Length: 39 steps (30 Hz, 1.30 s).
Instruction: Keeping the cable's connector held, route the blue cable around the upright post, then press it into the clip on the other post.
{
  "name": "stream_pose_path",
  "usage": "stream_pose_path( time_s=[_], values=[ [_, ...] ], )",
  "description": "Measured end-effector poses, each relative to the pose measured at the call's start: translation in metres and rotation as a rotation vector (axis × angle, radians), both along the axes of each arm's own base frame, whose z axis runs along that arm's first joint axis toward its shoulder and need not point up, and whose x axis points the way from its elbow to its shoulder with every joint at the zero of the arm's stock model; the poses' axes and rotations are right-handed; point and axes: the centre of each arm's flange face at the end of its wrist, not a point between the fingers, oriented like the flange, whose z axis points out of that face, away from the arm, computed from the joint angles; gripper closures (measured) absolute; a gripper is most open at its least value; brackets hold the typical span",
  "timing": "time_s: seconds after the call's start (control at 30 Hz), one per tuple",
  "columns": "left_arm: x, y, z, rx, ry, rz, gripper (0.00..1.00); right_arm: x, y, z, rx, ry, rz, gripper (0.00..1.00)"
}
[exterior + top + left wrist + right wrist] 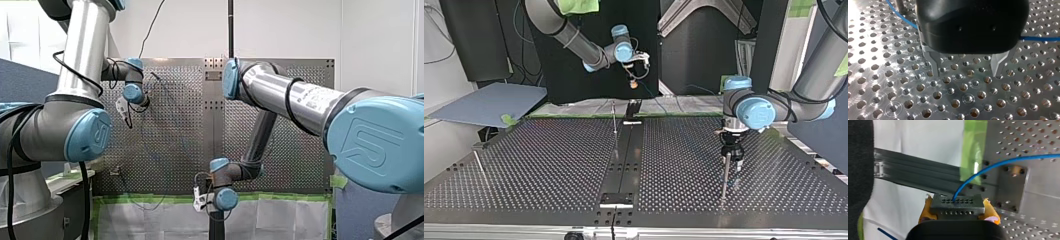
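Observation:
In the right wrist view my right gripper is shut on the cable's dark connector, with its yellow pads on both sides. The blue cable leaves the connector and runs out over the perforated plate. In the top view this gripper hangs above the table's far edge. My left gripper is open and holds nothing, close above the plate. The blue cable passes behind it, beside a post's foot. In the top view it stands right next to an upright post.
A thin post stands at the table's middle and another near the top view's left edge. A dark rail with end plates runs down the centre. Green tape lines the plate's edge.

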Motion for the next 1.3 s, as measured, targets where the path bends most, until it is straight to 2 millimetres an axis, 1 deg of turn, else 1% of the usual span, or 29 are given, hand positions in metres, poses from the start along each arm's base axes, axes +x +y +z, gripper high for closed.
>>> stream_pose_path(
  time_s=[0.23,0.33,0.43,0.57,0.67,0.77,0.87,1.0,1.17,1.3],
  values=[
    [0.000,-0.001,0.000,0.000,0.001,-0.001,0.01,-0.012,0.008,-0.037,0.012,-0.007,-0.017,1.00],
    [0.000,-0.001,0.000,0.000,0.001,-0.001,0.01,-0.023,0.013,-0.055,0.031,-0.011,-0.031,1.00],
    [0.000,-0.001,0.000,0.000,0.002,-0.001,0.01,-0.039,0.020,-0.075,0.058,-0.014,-0.050,1.00],
    [0.000,-0.001,0.000,0.000,0.002,0.000,0.01,-0.065,0.026,-0.099,0.098,-0.019,-0.085,1.00],
    [0.000,0.000,0.000,0.000,0.001,0.001,0.01,-0.085,0.030,-0.116,0.125,-0.017,-0.110,1.00],
    [0.000,0.000,0.000,0.000,0.001,0.001,0.01,-0.103,0.031,-0.127,0.138,-0.012,-0.132,1.00],
    [0.000,0.000,0.000,0.000,0.001,0.002,0.01,-0.114,0.025,-0.131,0.132,-0.018,-0.154,1.00],
    [0.000,0.000,0.000,0.000,0.001,0.002,0.01,-0.123,0.011,-0.131,0.115,-0.039,-0.176,1.00],
    [0.000,0.000,0.000,0.000,0.002,0.002,0.01,-0.128,-0.001,-0.130,0.094,-0.067,-0.177,1.00],
    [0.000,0.000,0.000,0.000,0.002,0.002,0.01,-0.132,-0.007,-0.127,0.080,-0.071,-0.172,1.00]
  ],
)
